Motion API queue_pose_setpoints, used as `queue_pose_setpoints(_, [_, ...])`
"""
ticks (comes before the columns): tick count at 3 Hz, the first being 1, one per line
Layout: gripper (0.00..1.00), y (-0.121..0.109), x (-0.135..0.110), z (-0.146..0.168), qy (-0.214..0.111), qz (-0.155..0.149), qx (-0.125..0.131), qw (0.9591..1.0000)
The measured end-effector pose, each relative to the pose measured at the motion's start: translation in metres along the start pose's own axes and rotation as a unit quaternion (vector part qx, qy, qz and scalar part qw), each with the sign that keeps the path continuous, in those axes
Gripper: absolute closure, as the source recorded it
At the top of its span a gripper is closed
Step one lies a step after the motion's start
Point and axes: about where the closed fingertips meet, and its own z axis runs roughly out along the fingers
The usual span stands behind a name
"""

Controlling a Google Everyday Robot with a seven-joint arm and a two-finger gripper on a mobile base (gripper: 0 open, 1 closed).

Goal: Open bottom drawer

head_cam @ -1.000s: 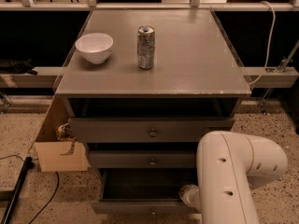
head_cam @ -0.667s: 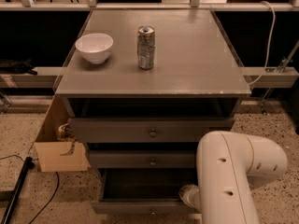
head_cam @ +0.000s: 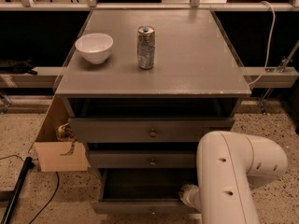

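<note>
**drawerfan:** Camera view, the only one. The bottom drawer stands pulled out well past the middle drawer above it, with its dark inside on show. The gripper sits low at the drawer's right end, just behind the front panel and mostly hidden by the big white arm. I honestly can't tell if it's clamped on something or loose.

**boltz:** How do you reckon the drawer handles?

**drawerfan:** It's painted wood, so stiff and not fragile. I'd guess fairly light (I can't see anything inside it), but it could drag on its runners, so pull straight rather than skewed. The middle drawer has a small round knob at front centre. I can't make out the bottom one's, but I'd expect it left of the gripper on the front face. It's small and metal, so it might slip. The front panel's top lip looks like a safer hook.

**boltz:** Anything up top?

**drawerfan:** There's a white bowl and a can on the tabletop, well above the gripper. A jerky pull might rock the can.
</note>
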Motion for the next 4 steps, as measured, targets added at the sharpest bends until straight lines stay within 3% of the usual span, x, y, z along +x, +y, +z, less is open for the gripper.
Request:
queue_pose_setpoints(1, [0.04,0.0,0.0,0.0,0.0,0.0,0.0,1.0])
queue_pose_setpoints(2, [0.01,0.0001,0.0,0.0001,0.0,0.0,0.0,1.0])
queue_pose_setpoints(3, [0.01,0.0001,0.0,0.0001,0.0,0.0,0.0,1.0])
queue_pose_setpoints(4, [0.2,0.0001,0.0,0.0001,0.0,0.0,0.0,1.0])
